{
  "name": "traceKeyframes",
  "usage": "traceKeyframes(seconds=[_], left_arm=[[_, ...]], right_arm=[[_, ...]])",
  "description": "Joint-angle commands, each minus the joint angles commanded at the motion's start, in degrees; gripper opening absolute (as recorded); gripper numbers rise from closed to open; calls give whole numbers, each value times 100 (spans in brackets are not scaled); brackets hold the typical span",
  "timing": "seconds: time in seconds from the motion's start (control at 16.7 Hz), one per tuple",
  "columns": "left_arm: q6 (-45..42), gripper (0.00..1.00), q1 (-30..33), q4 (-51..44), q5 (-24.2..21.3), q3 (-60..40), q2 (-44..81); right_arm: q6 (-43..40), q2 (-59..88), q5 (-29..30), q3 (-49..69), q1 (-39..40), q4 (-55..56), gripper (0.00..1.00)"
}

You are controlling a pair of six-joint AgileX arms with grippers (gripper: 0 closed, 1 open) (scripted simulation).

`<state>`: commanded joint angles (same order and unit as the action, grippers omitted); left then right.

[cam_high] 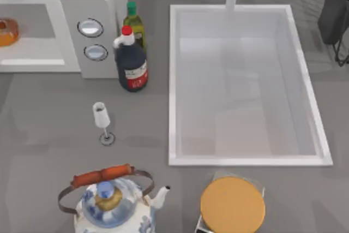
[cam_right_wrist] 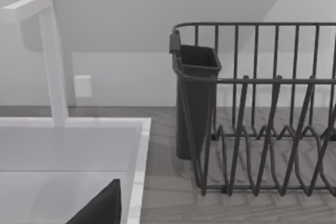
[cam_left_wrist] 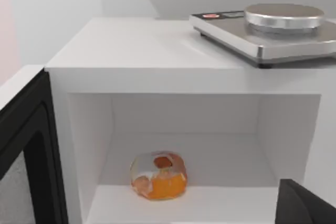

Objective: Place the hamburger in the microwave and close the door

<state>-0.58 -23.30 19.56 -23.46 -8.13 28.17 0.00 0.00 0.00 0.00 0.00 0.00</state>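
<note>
From the left wrist view, the nearest thing is a dark corner that I take for part of the left gripper (cam_left_wrist: 304, 203); whether its fingers are spread or closed, and whether it holds anything, I cannot tell. Just beside the microwave (cam_left_wrist: 157, 51), at the open side of its cavity, stands the door (cam_left_wrist: 23, 145), swung out with its dark inner face turned to the camera. Deeper, inside the microwave, the hamburger (cam_left_wrist: 158, 176) lies on the cavity floor, a little toward the door side and apart from the walls, so I judge that the placing is done and the step in hand is the closing. To do it well, the left arm should go round to the outer face of the door, push near its free edge and not near the hinge, and follow the arc until the panel sits flush with the microwave front. The hamburger lies well behind the front edge, so the door should not catch it. On top of the microwave rests a kitchen scale (cam_left_wrist: 273, 27); the arm should pass below it. The right gripper (cam_right_wrist: 100, 208), far from the microwave near the sink (cam_right_wrist: 73, 150) and the dish rack (cam_right_wrist: 252, 114), seems parked; its fingers I cannot tell.
</note>
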Motion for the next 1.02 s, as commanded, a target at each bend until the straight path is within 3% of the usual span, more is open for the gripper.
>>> traceKeyframes(seconds=[0.6, 1.02], left_arm=[[-32, 0, -732, 1621, -750, -46, 1687], [-159, 0, -818, 1476, -792, -211, 1866]], right_arm=[[0, 0, 0, 0, 0, 0, 100], [0, 0, 0, 0, 0, 0, 100]])
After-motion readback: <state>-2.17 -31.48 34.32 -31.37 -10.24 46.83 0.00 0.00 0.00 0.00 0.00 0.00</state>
